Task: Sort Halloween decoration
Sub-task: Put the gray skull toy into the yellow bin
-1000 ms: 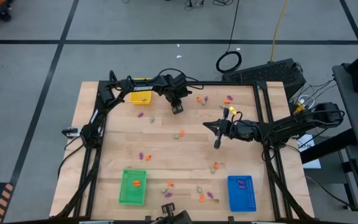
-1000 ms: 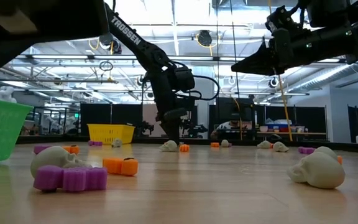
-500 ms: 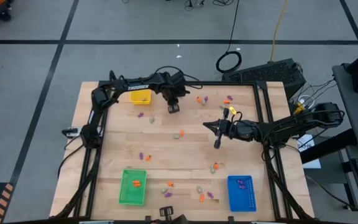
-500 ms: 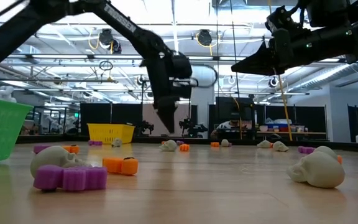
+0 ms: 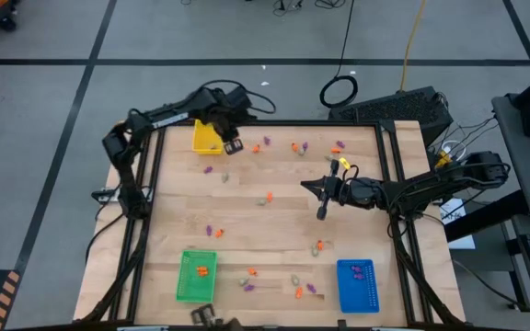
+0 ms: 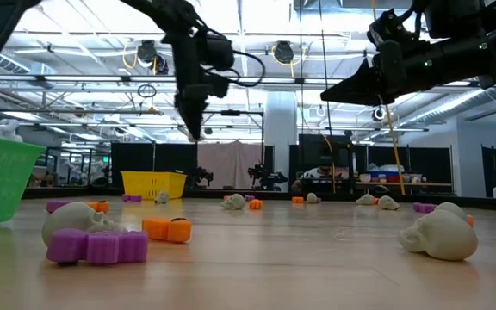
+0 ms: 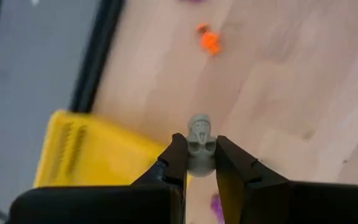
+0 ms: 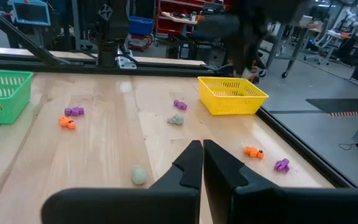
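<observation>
Transport step: left gripper [image 7: 201,163] carries a beige-grey skull [image 7: 199,137] pinched between its fingers, raised off the counter [image 5: 274,230] just beside the yellow tray [image 5: 205,138]. Likely next: shift over the tray's opening, then part the fingers; a drop now could land on its rim. Left arm reaches along the far edge, wrist pointing down. Right gripper [image 5: 321,212] waits mid-counter, raised, fingers nearly together and empty. Other trinkets [image 5: 269,198] lie scattered.
</observation>
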Controlling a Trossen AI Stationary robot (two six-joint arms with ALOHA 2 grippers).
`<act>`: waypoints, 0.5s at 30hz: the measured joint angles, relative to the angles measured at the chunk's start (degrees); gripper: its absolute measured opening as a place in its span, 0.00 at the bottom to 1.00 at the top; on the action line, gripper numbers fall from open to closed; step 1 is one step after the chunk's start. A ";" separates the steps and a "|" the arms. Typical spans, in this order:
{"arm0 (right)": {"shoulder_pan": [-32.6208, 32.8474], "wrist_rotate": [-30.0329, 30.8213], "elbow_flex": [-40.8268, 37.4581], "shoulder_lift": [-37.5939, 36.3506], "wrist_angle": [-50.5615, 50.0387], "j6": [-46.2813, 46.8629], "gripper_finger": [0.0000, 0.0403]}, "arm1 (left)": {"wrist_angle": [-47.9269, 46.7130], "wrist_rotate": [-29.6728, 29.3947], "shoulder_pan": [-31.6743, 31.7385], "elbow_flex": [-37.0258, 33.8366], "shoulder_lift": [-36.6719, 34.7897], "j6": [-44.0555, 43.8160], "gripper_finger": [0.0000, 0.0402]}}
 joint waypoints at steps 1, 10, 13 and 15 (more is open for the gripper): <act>-0.01 0.00 0.00 0.00 -0.06 0.19 0.00 | -0.14 -0.10 1.05 -0.96 -0.93 -0.79 0.12; 0.00 0.00 0.00 0.00 -0.28 0.36 0.00 | 4.02 -0.33 12.65 -9.09 -1.69 -2.55 0.12; 0.00 0.00 0.00 -0.01 -0.36 0.37 0.00 | 7.00 2.74 15.84 -10.80 -0.29 -1.18 0.12; -0.02 0.00 0.00 0.00 -0.42 0.38 0.00 | 8.89 4.08 17.34 -10.77 0.86 -0.59 0.12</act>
